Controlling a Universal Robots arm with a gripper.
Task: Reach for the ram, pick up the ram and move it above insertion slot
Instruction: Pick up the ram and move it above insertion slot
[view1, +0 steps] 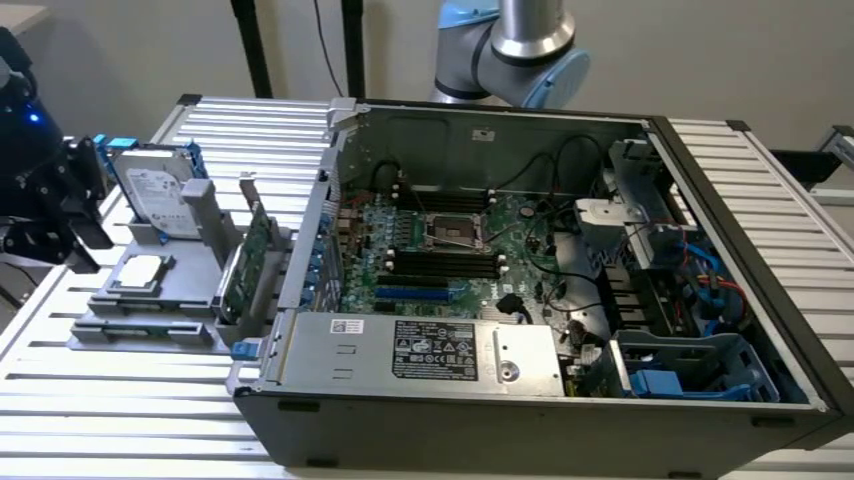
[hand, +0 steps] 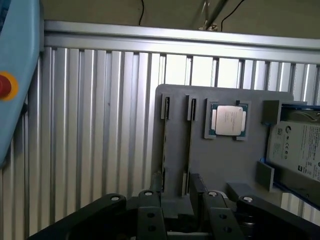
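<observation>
I am working the reach, the gripper (hand: 180, 220) hanging spread and empty near the grey holder (hand: 225, 170) where the ram (hand: 189, 147) seems to be standing edge-on; grasping is calling for square alignment.

Count on inspection:

- Slatted table (view1: 120, 410): one.
- Open computer case (view1: 534, 425): one.
  - Motherboard (view1: 441, 235) inside it: one.
  - Labelled power supply (view1: 427, 352) along its near side: one.
- Grey holder (view1: 167, 290), to the exterior view's left of the case: one.
  - Hard drive (view1: 150, 190) on it: one.
  - Processor chip (hand: 229, 120) on it: one.
  - Upright green card (view1: 254, 255) on it: one.
  - Narrow slots (hand: 191, 109) in it: two.
- Robot arm (view1: 521, 45), far side: one.
- Gripper (hand: 176, 200): one.
- Red button (hand: 4, 86): one.
</observation>
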